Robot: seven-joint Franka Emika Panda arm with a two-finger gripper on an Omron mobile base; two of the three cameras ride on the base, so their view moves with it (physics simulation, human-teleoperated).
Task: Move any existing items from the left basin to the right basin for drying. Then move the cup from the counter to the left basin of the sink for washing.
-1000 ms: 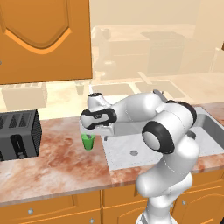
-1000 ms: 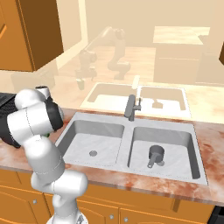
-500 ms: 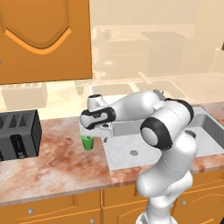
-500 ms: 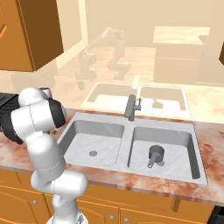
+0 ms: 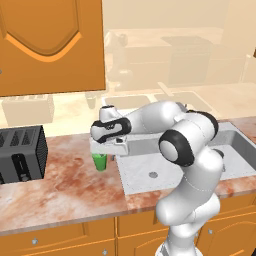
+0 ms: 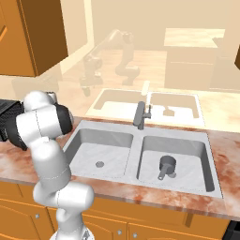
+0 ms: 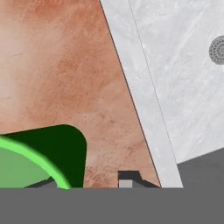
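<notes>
Since a second ago, gripper [image 5: 101,156] has narrowed around the cup [image 5: 100,162] on the counter [image 5: 65,185]

I can read no text, label, brand, number or sign anywhere in front of me: not on the green cup [image 5: 100,161] under my tool, not on the toaster [image 5: 21,154] at the left end of the table, not on the sink [image 6: 143,136].
</notes>
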